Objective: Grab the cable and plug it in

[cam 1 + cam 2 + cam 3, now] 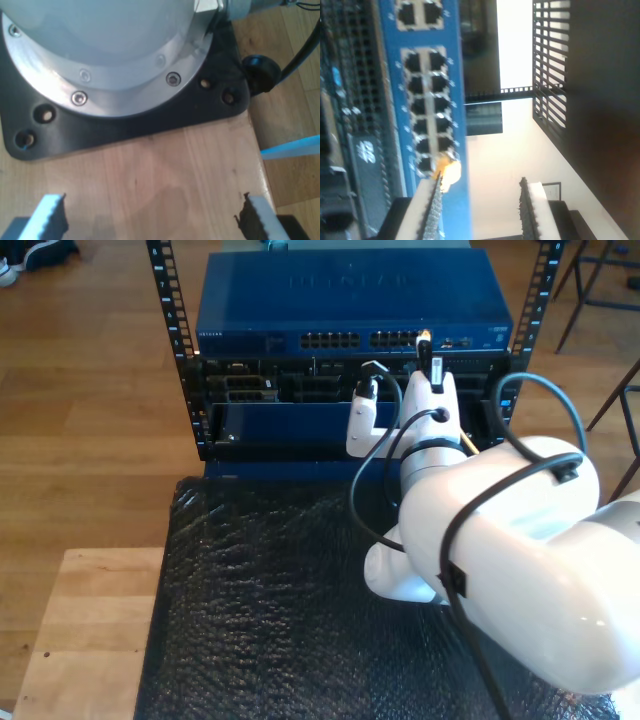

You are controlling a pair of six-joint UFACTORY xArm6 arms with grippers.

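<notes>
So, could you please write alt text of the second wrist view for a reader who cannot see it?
My second gripper, jaws apart, points at a blue network switch, where the cable's yellow-booted plug sits at a port at one end of the port block. One serrated fingertip lies against the plug.

I can read no text for certain: the flat blue network switch (350,300) carries faint embossed lettering on its top, and a small white logo beside its ports stays illegible.
</notes>
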